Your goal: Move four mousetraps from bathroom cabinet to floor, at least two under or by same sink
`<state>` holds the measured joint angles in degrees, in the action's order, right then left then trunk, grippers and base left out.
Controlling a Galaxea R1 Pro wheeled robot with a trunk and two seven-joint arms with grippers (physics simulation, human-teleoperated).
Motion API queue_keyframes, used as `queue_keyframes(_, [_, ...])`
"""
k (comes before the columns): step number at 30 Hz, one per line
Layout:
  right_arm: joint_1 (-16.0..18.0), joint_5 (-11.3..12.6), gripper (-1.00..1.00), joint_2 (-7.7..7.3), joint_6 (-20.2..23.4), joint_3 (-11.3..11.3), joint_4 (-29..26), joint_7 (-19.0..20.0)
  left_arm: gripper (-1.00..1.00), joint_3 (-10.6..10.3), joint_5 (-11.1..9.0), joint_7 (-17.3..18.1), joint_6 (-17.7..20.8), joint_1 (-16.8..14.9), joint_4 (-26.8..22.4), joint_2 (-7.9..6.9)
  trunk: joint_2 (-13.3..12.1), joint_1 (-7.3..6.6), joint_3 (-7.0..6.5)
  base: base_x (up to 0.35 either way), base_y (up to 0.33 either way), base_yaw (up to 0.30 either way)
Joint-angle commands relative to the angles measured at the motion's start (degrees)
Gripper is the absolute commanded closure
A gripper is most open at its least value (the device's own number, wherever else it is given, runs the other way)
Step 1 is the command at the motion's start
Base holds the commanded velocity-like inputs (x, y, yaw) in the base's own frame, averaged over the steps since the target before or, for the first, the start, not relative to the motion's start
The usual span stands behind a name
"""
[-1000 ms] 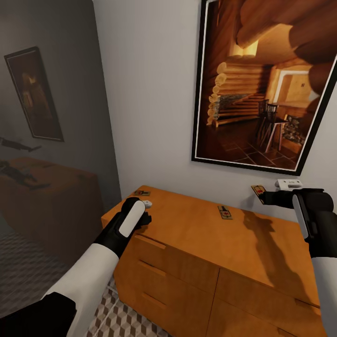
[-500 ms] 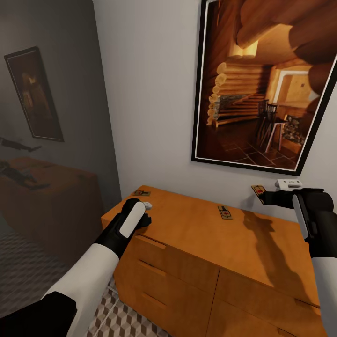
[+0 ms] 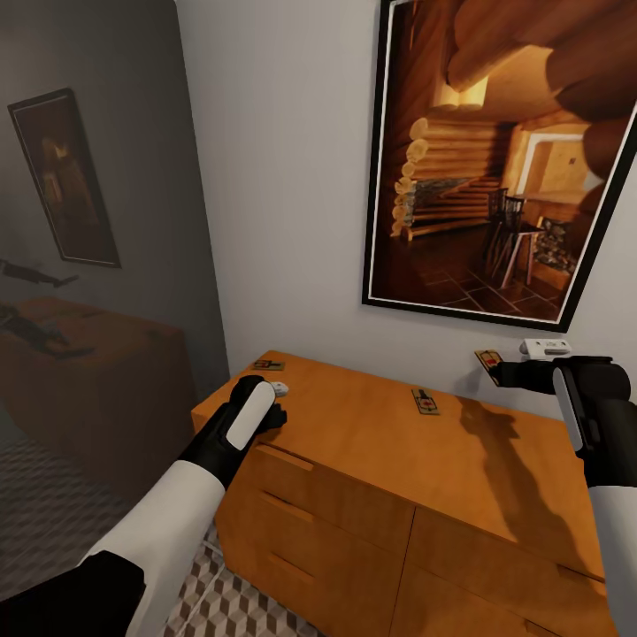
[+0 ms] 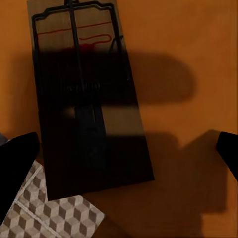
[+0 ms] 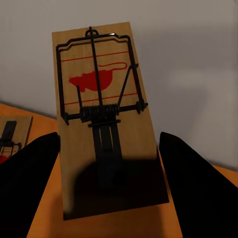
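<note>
The orange-brown cabinet [image 3: 372,442] stands against the white wall. My right gripper [image 3: 501,372] [image 5: 116,173] is shut on a mousetrap [image 3: 487,361] [image 5: 99,99], held tilted above the cabinet's back right, in front of the wall. A second mousetrap [image 3: 425,402] [image 5: 10,136] lies flat mid-top, a third [image 3: 268,364] near the back left corner. My left gripper [image 3: 276,400] [image 4: 121,161] hovers open over the cabinet's left edge. In the left wrist view a mousetrap [image 4: 84,99] lies in shadow between the spread fingers [image 4: 15,173], one corner overhanging the bathroom floor [image 4: 54,218].
A large framed log-cabin picture [image 3: 495,168] hangs on the wall above the cabinet. A dark mirror-like panel [image 3: 88,265] takes up the left. Cube-patterned floor tiles [image 3: 230,606] show below the cabinet's drawer fronts [image 3: 327,522].
</note>
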<state>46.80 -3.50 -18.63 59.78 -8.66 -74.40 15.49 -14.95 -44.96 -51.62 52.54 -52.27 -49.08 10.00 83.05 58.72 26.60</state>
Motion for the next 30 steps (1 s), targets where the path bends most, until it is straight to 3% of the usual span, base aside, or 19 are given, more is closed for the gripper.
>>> queue_keyframes(1, [0.05,-0.37,1.0,-0.01,0.22,-0.04,-0.05,0.42,1.0,-0.08,-0.56,-0.6,0.37,-0.02,1.04,0.0,0.03,0.0,0.08,0.0,0.0,0.0])
queue_keyframes(21, [0.05,-0.57,1.0,-0.09,0.22,-0.04,3.25,0.54,1.0,0.01,-0.3,-0.71,0.4,-0.02,0.01,0.0,0.03,0.0,0.08,0.0,0.0,0.0])
queue_keyframes(28, [0.05,-0.71,1.0,-0.09,0.22,-0.04,3.29,0.6,1.0,-0.04,-0.34,-1.21,1.54,-0.02,-7.45,0.0,0.03,0.0,0.08,0.0,0.0,0.0])
queue_keyframes(30, [0.05,-0.72,1.0,-0.07,0.22,-0.02,3.29,0.6,1.0,-0.02,-0.26,-1.82,4.3,-0.02,-11.54,0.0,0.03,0.0,0.08,0.0,0.0,0.0])
